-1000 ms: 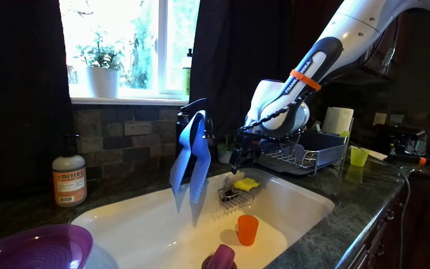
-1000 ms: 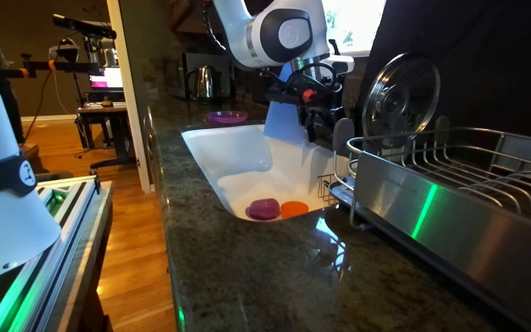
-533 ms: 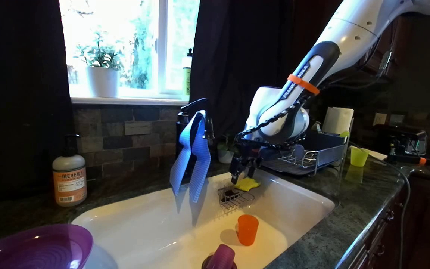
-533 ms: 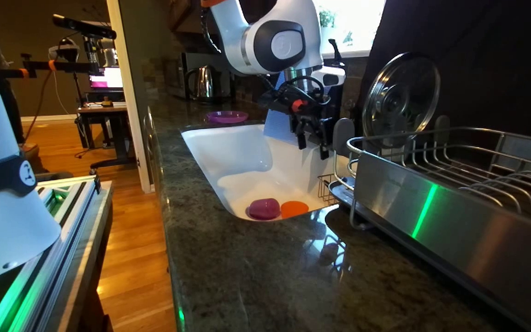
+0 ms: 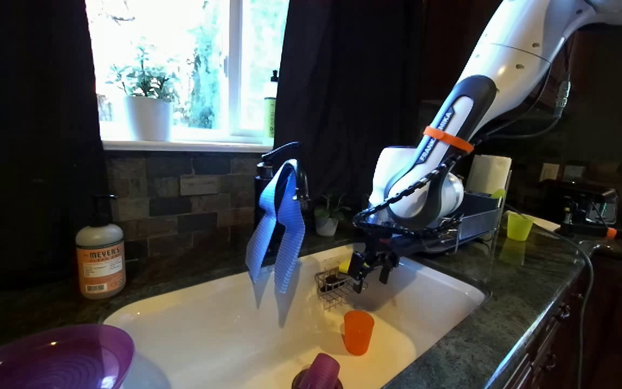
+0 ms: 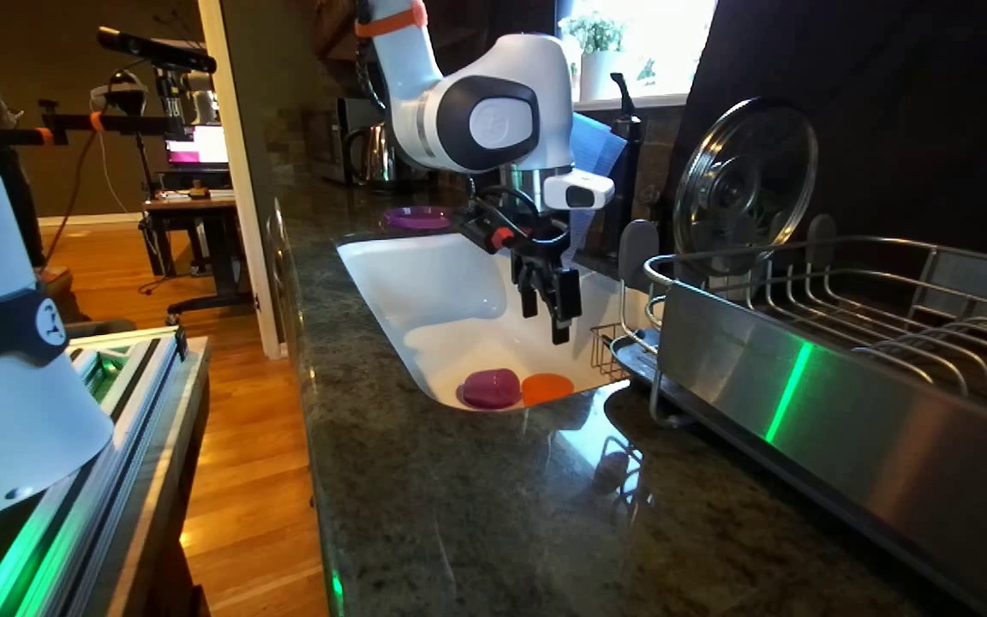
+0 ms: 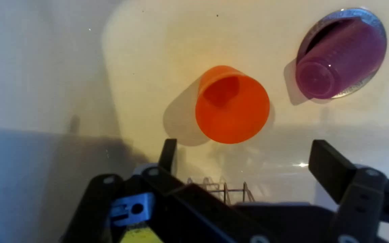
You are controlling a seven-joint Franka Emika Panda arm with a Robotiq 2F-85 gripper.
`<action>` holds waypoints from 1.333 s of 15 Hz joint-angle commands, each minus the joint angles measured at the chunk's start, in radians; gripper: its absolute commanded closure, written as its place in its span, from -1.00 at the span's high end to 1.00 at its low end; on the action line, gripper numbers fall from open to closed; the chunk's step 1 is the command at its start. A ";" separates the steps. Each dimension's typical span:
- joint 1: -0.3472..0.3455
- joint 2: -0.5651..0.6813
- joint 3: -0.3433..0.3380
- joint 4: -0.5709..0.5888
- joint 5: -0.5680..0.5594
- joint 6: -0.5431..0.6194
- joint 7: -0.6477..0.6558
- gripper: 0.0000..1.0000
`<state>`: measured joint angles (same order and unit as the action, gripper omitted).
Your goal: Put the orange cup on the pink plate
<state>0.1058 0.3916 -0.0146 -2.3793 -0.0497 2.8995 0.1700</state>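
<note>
Wrist view shows the claw (image 7: pixel 244 152) spread wide, empty, over the sink (image 7: pixel 147 84). The orange cup (image 7: pixel 232 108) stands inside the sink; in both exterior views, the pink plate (image 5: pixel 52 354) sits beside the sink.

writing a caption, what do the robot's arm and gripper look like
The arm is glossy white with dark grey panels, white "MIKA" lettering, an orange band and a black cable. The gripper is black, with two blocky jaws.
</note>
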 commanded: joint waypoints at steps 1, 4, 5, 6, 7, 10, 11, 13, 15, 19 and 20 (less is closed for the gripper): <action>-0.029 0.040 -0.005 -0.019 0.025 0.053 -0.025 1.00; -0.073 0.100 0.005 0.012 0.027 0.113 -0.075 1.00; -0.076 0.127 0.000 0.033 0.022 0.132 -0.084 1.00; -0.085 0.144 0.006 0.048 0.023 0.143 -0.095 1.00; -0.100 0.166 0.020 0.069 0.029 0.146 -0.108 1.00; -0.132 0.223 0.058 0.122 0.036 0.146 -0.139 1.00; -0.138 0.238 0.067 0.136 0.037 0.147 -0.144 1.00; -0.141 0.267 0.075 0.161 0.037 0.146 -0.154 1.00; -0.151 0.294 0.086 0.179 0.044 0.151 -0.154 0.99; -0.178 0.323 0.110 0.173 0.063 0.178 -0.156 0.91; -0.183 0.326 0.113 0.167 0.065 0.185 -0.155 0.88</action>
<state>-0.0487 0.6869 0.0730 -2.2112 -0.0120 3.0421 0.0388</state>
